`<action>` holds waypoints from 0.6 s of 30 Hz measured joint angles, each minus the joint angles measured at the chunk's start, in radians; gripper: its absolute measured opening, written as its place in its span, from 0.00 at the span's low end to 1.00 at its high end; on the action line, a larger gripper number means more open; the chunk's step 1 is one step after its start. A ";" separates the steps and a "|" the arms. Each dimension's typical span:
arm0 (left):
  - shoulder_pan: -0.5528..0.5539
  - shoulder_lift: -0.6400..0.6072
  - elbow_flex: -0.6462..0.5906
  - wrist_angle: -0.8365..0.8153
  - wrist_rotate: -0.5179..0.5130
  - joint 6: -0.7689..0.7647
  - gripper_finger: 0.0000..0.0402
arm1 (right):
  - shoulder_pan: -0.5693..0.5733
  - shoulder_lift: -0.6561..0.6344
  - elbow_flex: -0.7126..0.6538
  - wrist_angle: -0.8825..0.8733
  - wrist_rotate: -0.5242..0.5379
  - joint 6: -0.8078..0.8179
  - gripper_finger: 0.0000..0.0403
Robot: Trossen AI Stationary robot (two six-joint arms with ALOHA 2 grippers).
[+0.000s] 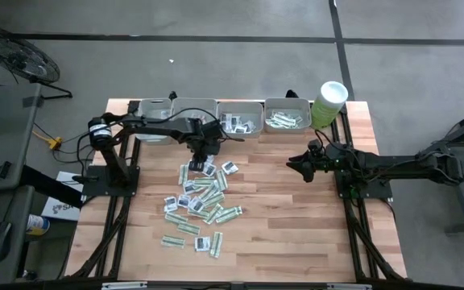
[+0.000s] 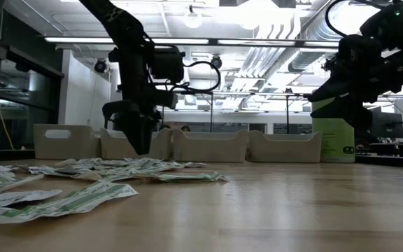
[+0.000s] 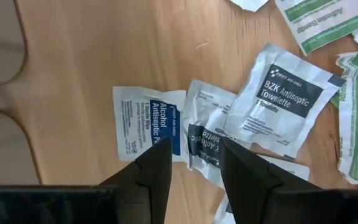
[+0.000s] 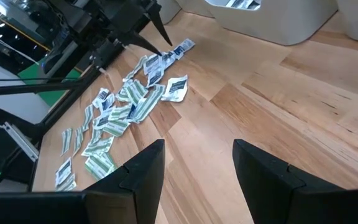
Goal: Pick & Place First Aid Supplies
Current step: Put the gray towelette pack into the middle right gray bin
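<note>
A: Where is the left pincer (image 3: 191,163)?
B: Low over the counter (image 1: 296,217), fingers apart, gripping nothing; an alcohol antiseptic sachet (image 3: 146,121) lies right under its tips, the sachet pile (image 1: 200,201) just beyond.
A: And the right pincer (image 4: 194,168)?
B: Open, empty, well apart from the pile.

Industrial robotics lab. Exposed ceiling ducts (image 2: 306,31) and strip lights (image 2: 187,42) above a wooden bench (image 1: 296,217) on bare concrete floor (image 1: 216,64). Glass partitions (image 2: 82,94) and monitors (image 2: 387,126) behind.
</note>
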 joint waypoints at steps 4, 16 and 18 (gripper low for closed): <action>0.000 0.002 -0.013 0.018 0.001 0.000 0.32 | 0.000 0.000 0.000 0.000 0.000 -0.003 0.46; 0.000 0.002 -0.053 0.042 -0.004 -0.018 0.32 | 0.000 0.000 0.000 0.000 0.000 -0.003 0.46; 0.000 0.002 -0.053 0.050 -0.006 -0.018 0.32 | 0.000 0.000 0.000 0.000 0.000 -0.003 0.46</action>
